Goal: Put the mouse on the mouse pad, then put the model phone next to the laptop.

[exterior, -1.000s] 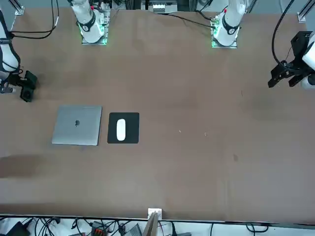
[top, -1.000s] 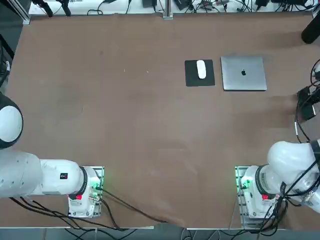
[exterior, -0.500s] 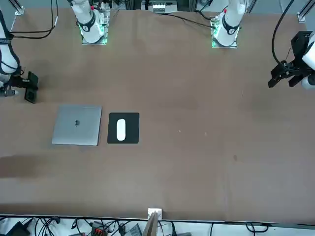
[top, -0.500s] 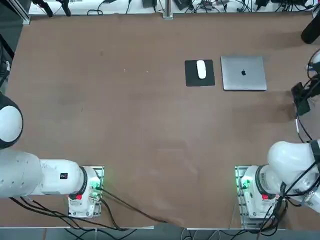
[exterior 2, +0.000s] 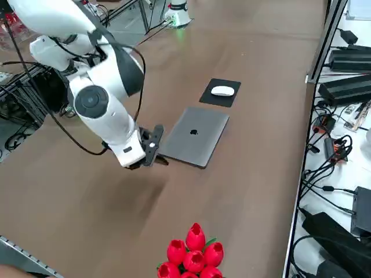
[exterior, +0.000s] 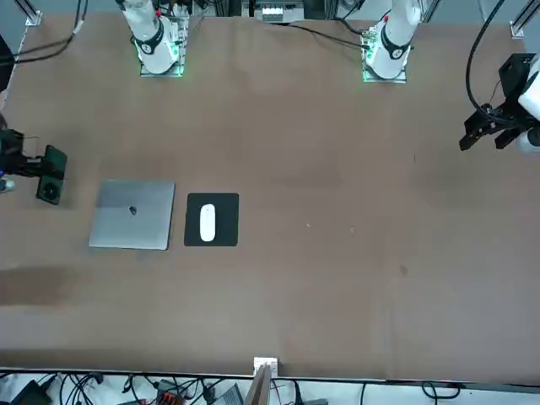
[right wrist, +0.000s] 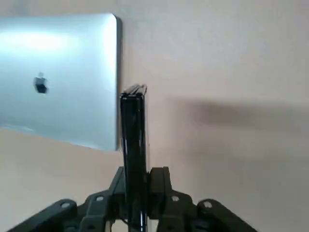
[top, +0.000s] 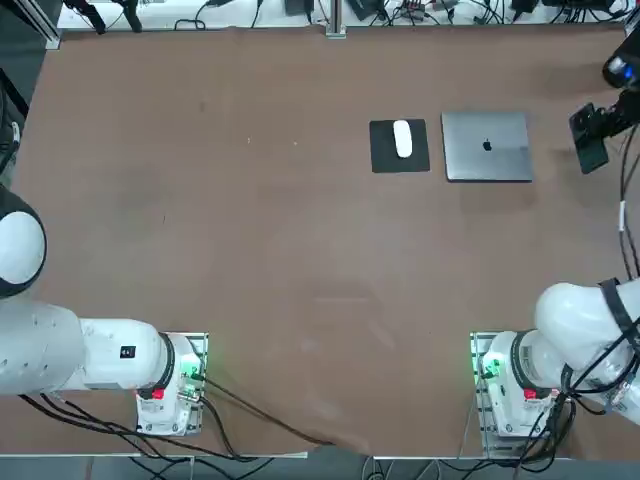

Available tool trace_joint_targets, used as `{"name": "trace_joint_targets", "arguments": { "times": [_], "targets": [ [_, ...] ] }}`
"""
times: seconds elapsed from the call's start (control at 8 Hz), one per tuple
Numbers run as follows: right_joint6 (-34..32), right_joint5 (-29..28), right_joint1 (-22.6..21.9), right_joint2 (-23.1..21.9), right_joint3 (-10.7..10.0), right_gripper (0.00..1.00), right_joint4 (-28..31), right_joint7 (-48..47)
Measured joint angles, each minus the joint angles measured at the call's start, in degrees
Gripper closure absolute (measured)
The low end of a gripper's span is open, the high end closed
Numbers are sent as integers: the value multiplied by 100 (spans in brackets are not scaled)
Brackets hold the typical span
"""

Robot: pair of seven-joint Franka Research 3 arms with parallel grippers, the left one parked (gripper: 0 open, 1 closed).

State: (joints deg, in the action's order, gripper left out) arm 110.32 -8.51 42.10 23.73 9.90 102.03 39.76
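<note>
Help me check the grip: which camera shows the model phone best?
The right wrist view: model phone edge-on, clamped in the right gripper. Front view shows its camera ring; top view shows its dark flat face, right side view only a dark sliver.

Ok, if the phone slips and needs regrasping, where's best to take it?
Across its thickness near one end, as the right pincer is shut on the model phone now. It is slim and flat, so come from above beside the laptop.
</note>
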Motion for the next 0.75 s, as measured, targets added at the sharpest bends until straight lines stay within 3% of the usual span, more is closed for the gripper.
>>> {"name": "trace_joint_targets", "arguments": {
  "times": [0.25,0.5,0.75],
  "targets": [
    [-278,-266,36,435,2,84,-505,14],
    [-282,-741,21,1023,64,84,-670,38],
    [-279,-862,-2,1396,98,84,-749,62]
  ]
}}
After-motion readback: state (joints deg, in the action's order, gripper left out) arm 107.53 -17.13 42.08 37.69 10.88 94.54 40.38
